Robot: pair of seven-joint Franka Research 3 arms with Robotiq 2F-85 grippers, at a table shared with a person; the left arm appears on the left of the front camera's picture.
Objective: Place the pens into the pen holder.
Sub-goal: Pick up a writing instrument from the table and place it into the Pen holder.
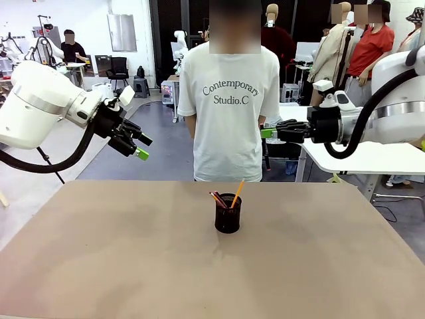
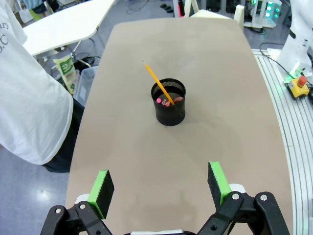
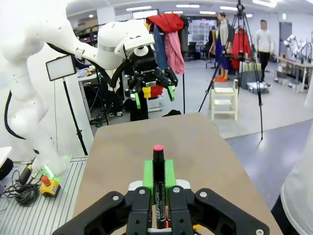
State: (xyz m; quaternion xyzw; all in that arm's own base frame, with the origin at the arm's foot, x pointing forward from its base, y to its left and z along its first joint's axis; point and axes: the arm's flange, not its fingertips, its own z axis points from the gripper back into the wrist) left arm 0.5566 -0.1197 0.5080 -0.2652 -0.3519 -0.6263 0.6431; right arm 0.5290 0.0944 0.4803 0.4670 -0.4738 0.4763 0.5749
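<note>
A busy lab stretches behind the tan table (image 1: 99, 266), with other benches, a tripod and people standing about farther off, and one person in a white T-shirt (image 1: 229, 100) waits at the far edge, arms at the sides, taking no part just now. Near the table's middle stands the black mesh pen holder (image 1: 228, 214), and the yellow-orange pencil (image 2: 157, 82) leans out of it, its length angled over the rim, with a reddish-brown one (image 1: 217, 199) beside it inside the cup; from the left wrist view pink and reddish ends show down in the cup, though I cannot count them exactly. The left gripper (image 1: 138, 147) hangs well above and to the side of the table with its green-padded fingers spread wide and nothing between them, probably parked out of the way. The right gripper (image 3: 156, 182) is raised too, off to the right of the holder, its fingers pressed onto a black marker (image 3: 158, 186) whose pink-red end points up above the pads. I judge this to be the last pen left to place: it is gripped high on the barrel so that the free end can be tipped down into the cup's mouth, and the leaning pencil is what it could knock.
</note>
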